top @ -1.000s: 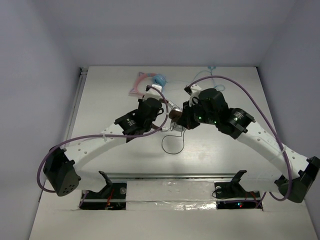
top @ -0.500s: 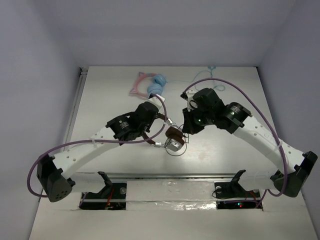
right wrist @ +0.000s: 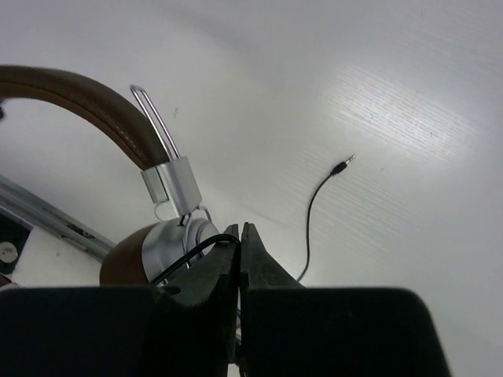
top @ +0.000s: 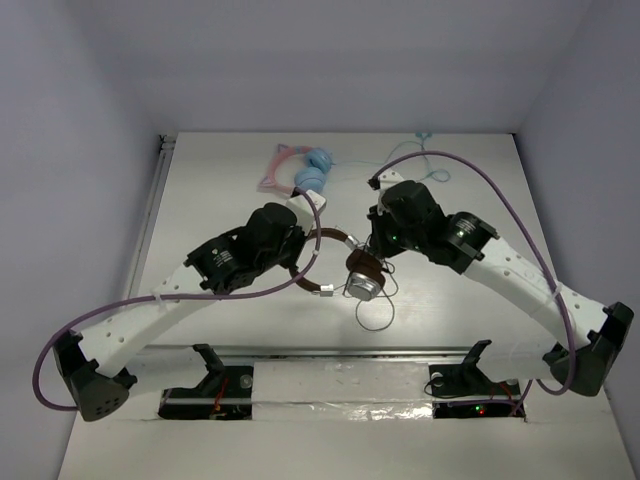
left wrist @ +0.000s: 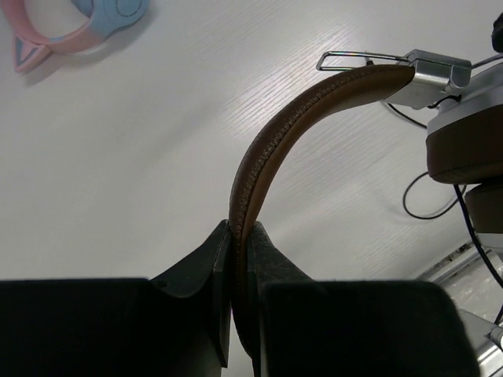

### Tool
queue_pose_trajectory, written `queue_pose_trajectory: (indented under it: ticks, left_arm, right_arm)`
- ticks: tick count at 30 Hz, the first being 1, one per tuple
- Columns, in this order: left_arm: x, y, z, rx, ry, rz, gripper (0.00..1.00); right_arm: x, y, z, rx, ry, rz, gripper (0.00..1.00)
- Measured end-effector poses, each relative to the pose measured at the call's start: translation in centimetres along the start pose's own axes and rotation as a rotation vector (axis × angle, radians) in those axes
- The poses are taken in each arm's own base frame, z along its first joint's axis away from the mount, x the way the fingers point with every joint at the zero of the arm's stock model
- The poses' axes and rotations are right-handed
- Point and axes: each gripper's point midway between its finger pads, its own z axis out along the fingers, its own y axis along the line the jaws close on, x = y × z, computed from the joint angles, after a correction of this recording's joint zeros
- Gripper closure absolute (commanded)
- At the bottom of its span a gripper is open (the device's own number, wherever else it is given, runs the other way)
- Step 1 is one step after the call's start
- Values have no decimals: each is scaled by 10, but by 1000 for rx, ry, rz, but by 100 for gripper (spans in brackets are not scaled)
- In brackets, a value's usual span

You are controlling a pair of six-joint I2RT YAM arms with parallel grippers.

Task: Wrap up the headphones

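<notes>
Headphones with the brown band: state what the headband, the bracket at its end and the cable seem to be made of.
The headband: seemingly brown leather or imitation, matte, finely grained, with a stitched edge seam. The bracket: likely silver metal, satin, by its flat bright faces and sharp folds. The cable: thin, black, probably plastic-jacketed; it lies in soft curves.

headphones (left wrist: 271, 157): stitched brown leather-look band, shiny silver metal cups; cable (right wrist: 314, 208) thin matt black; counter (left wrist: 118, 157) matt white woodgrain
</notes>
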Motion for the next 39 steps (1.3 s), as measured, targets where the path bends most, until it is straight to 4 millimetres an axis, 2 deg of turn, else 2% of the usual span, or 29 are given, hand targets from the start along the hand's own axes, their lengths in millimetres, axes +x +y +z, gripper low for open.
queue_pose_trajectory:
  ticks: [4, 7, 11, 14, 19, 23, 28, 31, 32, 39]
  left_arm:
    - [-3, -13, 4, 67, -7, -2, 100]
    - [0, -20, 15, 93, 19, 8, 100]
    - [7, -29, 26, 129, 53, 21, 100]
    - [0, -32, 25, 146, 25, 22, 100]
    - [-15, -23, 15, 147, -44, 5, 100]
    - [-27, -15, 2, 164, -108, -18, 100]
    - [-43, -6, -18, 197, -193, -48, 100]
    - [-46, -10, -24, 233, -211, -48, 100]
    - [-45, -12, -25, 246, -210, -47, 100]
    - [-48, -35, -37, 388, -225, -36, 100]
  right_arm:
    - [-22, 2, -17, -23, -106, 11, 100]
    - [-33, 4, -20, -28, -141, 4, 100]
    - [-34, -1, -8, 10, -138, -23, 100]
    - [-27, -6, 6, 40, -118, -37, 100]
    - [-13, -12, 16, 61, -113, -36, 97]
    - [-26, -3, 9, -33, -196, 8, 90]
    - [-41, 10, -8, -199, -317, 44, 88]
    - [-46, 18, -11, -280, -357, 49, 81]
    - [-47, 18, -12, -297, -363, 49, 76]
    - [-72, 5, -23, -328, -463, 68, 65]
